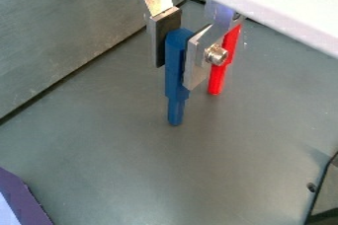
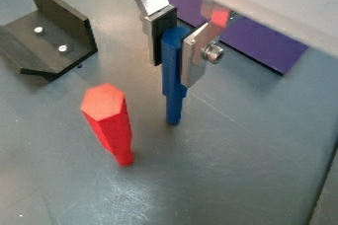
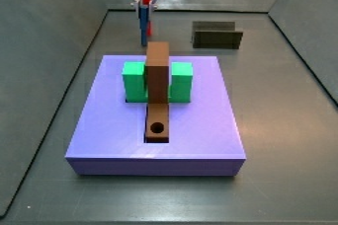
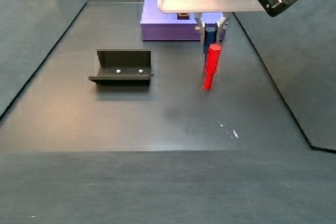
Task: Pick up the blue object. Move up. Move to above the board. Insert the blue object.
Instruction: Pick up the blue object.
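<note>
The blue object (image 1: 173, 91) is a thin blue peg standing upright, with its lower end at the grey floor; it also shows in the other wrist view (image 2: 172, 81). My gripper (image 1: 183, 61) is shut on its upper part, a dark pad on one side and a silver finger (image 2: 199, 56) on the other. In a side view the gripper (image 4: 210, 22) is beyond the slab's end. The board (image 3: 157, 86) is a brown stepped block set in a slot in the lavender slab, with a tall upright part and a round hole (image 3: 157, 128) near one end.
A red hexagonal peg (image 2: 109, 120) stands on the floor next to the blue one, and shows in a side view (image 4: 209, 66). Two green blocks sit on either side of the board on the lavender slab (image 3: 199, 140). The fixture (image 4: 121, 68) stands apart on the floor.
</note>
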{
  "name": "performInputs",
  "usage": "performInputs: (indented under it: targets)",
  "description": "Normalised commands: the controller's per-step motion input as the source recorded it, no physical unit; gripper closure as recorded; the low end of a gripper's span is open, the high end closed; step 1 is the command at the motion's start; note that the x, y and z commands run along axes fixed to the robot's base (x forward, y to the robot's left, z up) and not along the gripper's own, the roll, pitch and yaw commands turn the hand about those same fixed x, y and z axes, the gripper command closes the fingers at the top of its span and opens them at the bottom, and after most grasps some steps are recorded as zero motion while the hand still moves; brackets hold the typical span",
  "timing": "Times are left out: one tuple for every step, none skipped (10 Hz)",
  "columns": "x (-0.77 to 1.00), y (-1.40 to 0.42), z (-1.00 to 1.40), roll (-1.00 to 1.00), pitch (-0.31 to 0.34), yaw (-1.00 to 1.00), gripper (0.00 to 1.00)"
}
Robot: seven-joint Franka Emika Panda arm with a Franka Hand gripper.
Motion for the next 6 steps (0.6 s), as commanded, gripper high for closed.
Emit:
performInputs:
  targets:
    - [0.0,0.0,0.0,0.0,0.0,0.0,1.0]
    - [0.0,0.0,0.0,0.0,0.0,0.0,1.0]
    - [0.0,0.0,0.0,0.0,0.0,0.0,1.0]
    - [0.0,0.0,0.0,0.0,0.0,0.0,1.0]
    - [0.0,0.0,0.0,0.0,0.0,0.0,1.0]
    - [0.0,0.0,0.0,0.0,0.0,0.0,1.0]
